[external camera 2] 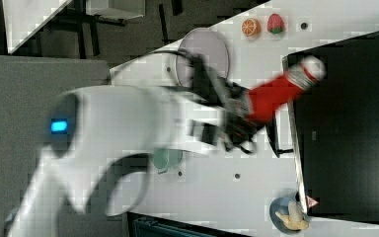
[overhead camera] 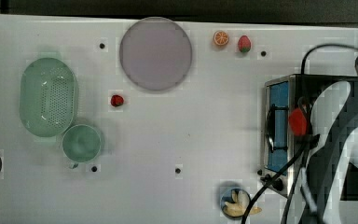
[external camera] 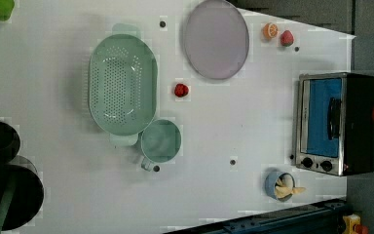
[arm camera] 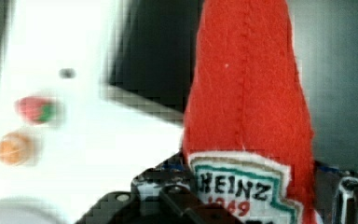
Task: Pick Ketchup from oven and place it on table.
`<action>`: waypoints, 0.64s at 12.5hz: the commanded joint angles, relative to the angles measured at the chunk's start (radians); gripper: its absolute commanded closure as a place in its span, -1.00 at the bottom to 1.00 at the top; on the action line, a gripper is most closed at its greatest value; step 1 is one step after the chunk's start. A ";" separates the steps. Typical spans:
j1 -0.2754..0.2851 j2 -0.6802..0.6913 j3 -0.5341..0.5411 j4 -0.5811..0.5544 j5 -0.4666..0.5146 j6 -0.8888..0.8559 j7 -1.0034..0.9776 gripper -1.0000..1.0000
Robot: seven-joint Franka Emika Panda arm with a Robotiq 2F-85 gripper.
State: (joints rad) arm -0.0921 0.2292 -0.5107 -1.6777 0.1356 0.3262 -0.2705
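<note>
Clamped about the lower body of the ketchup (external camera 2: 271,98), the gripper (external camera 2: 239,116) stands partly spread, its fingers closed on the bottle and nothing else; in the right view the red bottle slants out from the dark fingers, its white cap reaching over the black top of the oven (external camera 2: 345,123), clear of that top and not resting on it; the wrist view shows the felt-like red body rising from a white label with dark lettering, held between the gripper's dark parts at the foot of the picture.

Taking the oven as landmark: in the top view the ketchup shows as a red spot over the oven's front edge, by the dark handle across the blue glass; in the left view a red patch hangs just off the oven's black top, at the left view's right edge.

On the white table (overhead camera: 191,130), beyond the oven's far corner, lie an orange slice (overhead camera: 221,38) and a strawberry (overhead camera: 244,44), side by side; a small blue bowl of pale pieces (overhead camera: 236,201) sits just beside the oven's knob end; a pale purple plate (overhead camera: 155,53) lies well apart from the oven's front; a second strawberry (overhead camera: 117,100) lies past the plate; farther still from the oven are a green colander (overhead camera: 49,97) and a green cup (overhead camera: 81,143), the two touching.
</note>
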 commanded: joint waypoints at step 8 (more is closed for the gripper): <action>0.159 -0.096 0.311 -0.056 -0.027 -0.068 -0.261 -0.29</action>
State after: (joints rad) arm 0.0549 0.1185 -0.1755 -1.7090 0.0953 0.2776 -0.5220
